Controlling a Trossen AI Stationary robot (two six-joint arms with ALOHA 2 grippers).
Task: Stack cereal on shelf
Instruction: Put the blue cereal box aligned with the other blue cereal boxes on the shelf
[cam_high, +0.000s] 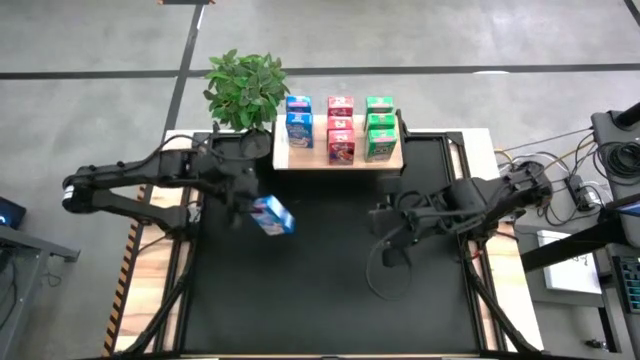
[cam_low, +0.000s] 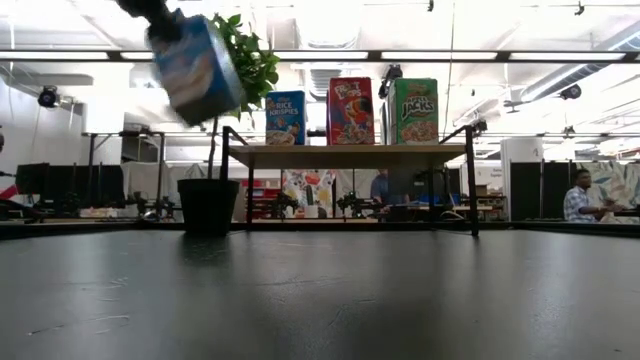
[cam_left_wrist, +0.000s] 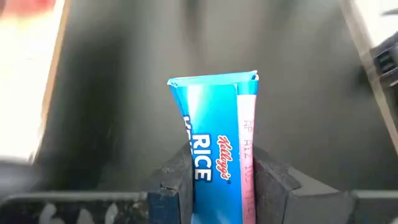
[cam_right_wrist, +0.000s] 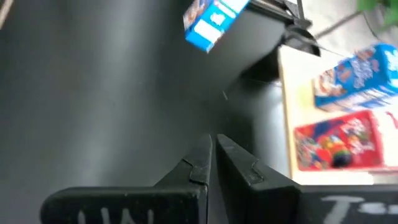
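My left gripper (cam_high: 262, 212) is shut on a blue cereal carton (cam_high: 273, 216), which hangs high above the black mat in the low view (cam_low: 195, 65) and shows far off in the right wrist view (cam_right_wrist: 211, 18). The light-wood shelf (cam_high: 312, 160) stands at the table's far edge. On it stand two blue cartons (cam_high: 299, 130), three red-pink cartons (cam_high: 341, 148) and three green cartons (cam_high: 380, 145). My right gripper (cam_high: 385, 217) is shut and waits over the mat's right half, near the shelf's right end. My left gripper pinches the blue carton between its two fingers (cam_left_wrist: 177, 180), on the carton's lower part (cam_left_wrist: 214, 165). The carton's free end (cam_left_wrist: 212, 79) sticks out past the fingertips. The fingers slant down from the table's left. The carton is lifted clear of the mat and tilted.
A potted plant (cam_high: 243, 88) stands at the shelf's left end, close to my left arm's path; its dark pot (cam_low: 208, 205) rests on the table. Bare black mat (cam_high: 320, 290) spreads in front of the shelf. People sit in the room beyond the table.
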